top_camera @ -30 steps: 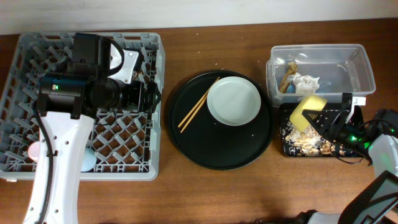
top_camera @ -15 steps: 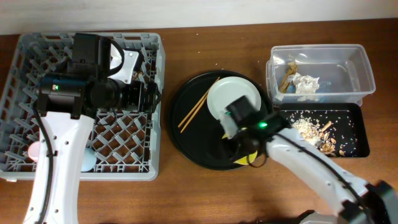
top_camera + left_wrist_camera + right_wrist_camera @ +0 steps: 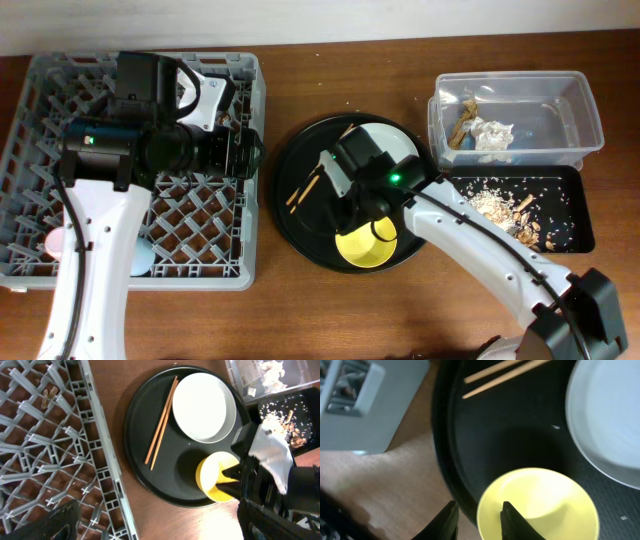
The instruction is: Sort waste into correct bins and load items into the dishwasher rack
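The yellow bowl [image 3: 362, 252] sits on the front of the round black tray [image 3: 300, 230]. My right gripper [image 3: 368, 222] is open above the bowl, clear of its rim. The grey plate [image 3: 402, 143] and wooden chopsticks [image 3: 300, 190] lie on the same tray. My left gripper [image 3: 248, 150] is open and empty over the right edge of the grey rack [image 3: 40, 100]. A pink cup [image 3: 55, 243] and a light-blue cup [image 3: 140, 257] stand in the rack's front left.
The clear tub [image 3: 560, 110] at the back right holds a brown wrapper [image 3: 460, 125] and crumpled white paper [image 3: 492, 132]. The black rectangular tray [image 3: 565, 205] in front of it holds tan food scraps [image 3: 505, 208]. My right arm crosses above the plate.
My right arm carried the yellow bowl from over the black rectangular tray leftward to the front of the round tray. The left arm has barely moved.
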Controlling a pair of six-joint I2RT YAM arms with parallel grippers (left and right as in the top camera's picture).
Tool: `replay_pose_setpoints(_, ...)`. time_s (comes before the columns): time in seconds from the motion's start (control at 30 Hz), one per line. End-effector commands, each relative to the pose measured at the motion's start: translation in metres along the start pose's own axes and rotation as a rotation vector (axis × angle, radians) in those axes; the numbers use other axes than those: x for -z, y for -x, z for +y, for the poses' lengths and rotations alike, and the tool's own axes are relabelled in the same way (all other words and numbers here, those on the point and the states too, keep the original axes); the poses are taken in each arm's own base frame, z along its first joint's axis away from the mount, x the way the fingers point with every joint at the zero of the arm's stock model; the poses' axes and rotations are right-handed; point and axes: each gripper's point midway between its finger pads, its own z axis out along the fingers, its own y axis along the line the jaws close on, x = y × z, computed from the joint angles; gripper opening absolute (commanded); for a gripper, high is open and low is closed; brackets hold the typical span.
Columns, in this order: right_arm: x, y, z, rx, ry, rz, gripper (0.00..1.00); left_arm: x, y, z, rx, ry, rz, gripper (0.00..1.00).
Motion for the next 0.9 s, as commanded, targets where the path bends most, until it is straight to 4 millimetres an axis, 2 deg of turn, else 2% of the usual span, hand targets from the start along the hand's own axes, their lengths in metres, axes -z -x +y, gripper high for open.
replay_pose_setpoints(0.0,0.037,0.019,-0.021,-0.147,-0.003,-0.093,0.36,0.001,0.005,-0.007,-0.027,-0.034,-0.02,0.99)
replay_pose_setpoints(0.03,0.08,0.031,-0.016,-0.094,0.031,-0.208,0.43,0.001,0.005,-0.007,-0.027,-0.034,-0.02,0.99)
replay_pose_setpoints(0.1,0.163,0.038,0.004,-0.011,0.057,-0.442,0.54,0.001,0.005,-0.007,-0.028,-0.034,-0.019,0.99)
replay_pose_setpoints(0.13,0.2,0.034,0.013,0.016,0.068,-0.544,0.93,0.001,0.005,-0.007,-0.028,-0.034,-0.019,0.99)
replay_pose_setpoints(0.17,0.232,0.025,0.02,0.041,0.077,-0.636,0.98,0.001,0.005,-0.007,-0.027,-0.034,-0.019,0.99)
replay_pose_setpoints(0.2,0.257,0.013,0.026,0.059,0.082,-0.704,0.98,0.001,0.005,-0.007,-0.028,-0.034,-0.019,0.99)
replay_pose_setpoints(0.23,0.267,0.006,0.028,0.066,0.084,-0.732,0.98,0.001,0.005,-0.007,-0.027,-0.034,-0.019,0.99)
replay_pose_setpoints(0.27,0.278,-0.015,0.021,0.074,0.025,-0.744,0.99,0.001,0.005,-0.007,-0.028,-0.034,-0.019,0.99)
replay_pose_setpoints(0.37,0.302,-0.075,-0.028,0.006,-0.28,-0.752,0.98,0.001,0.005,-0.007,-0.027,-0.034,-0.019,0.99)
replay_pose_setpoints(0.43,0.303,-0.095,-0.053,-0.009,-0.422,-0.758,0.99,0.001,0.005,-0.007,-0.028,-0.034,-0.019,0.99)
replay_pose_setpoints(0.5,0.291,-0.098,-0.079,-0.049,-0.519,-0.82,0.98,0.001,0.005,-0.007,-0.028,-0.034,-0.019,0.99)
replay_pose_setpoints(0.53,0.261,-0.099,-0.108,-0.122,-0.586,-0.883,0.98,0.001,0.005,-0.007,-0.027,-0.034,-0.019,0.99)
replay_pose_setpoints(0.57,0.241,-0.107,-0.12,-0.147,-0.609,-0.887,0.99,0.001,0.005,-0.007,-0.027,-0.034,-0.019,0.99)
replay_pose_setpoints(0.6,0.205,-0.128,-0.141,-0.197,-0.651,-0.858,0.98,0.001,0.005,-0.007,-0.028,-0.034,-0.019,0.99)
replay_pose_setpoints(0.63,0.185,-0.138,-0.156,-0.235,-0.683,-0.911,0.98,0.001,0.005,-0.007,-0.027,-0.034,-0.019,0.99)
replay_pose_setpoints(0.7,0.172,-0.141,-0.172,-0.258,-0.727,-1.008,0.99,0.001,0.005,-0.007,-0.027,-0.034,-0.019,0.99)
replay_pose_setpoints(0.8,0.136,-0.138,-0.189,-0.247,-0.742,-1.113,0.98,0.001,0.005,-0.007,-0.027,-0.034,-0.019,0.99)
replay_pose_setpoints(0.87,0.133,-0.13,-0.194,-0.231,-0.75,-1.216,0.98,0.001,0.005,-0.007,-0.028,-0.034,-0.019,0.99)
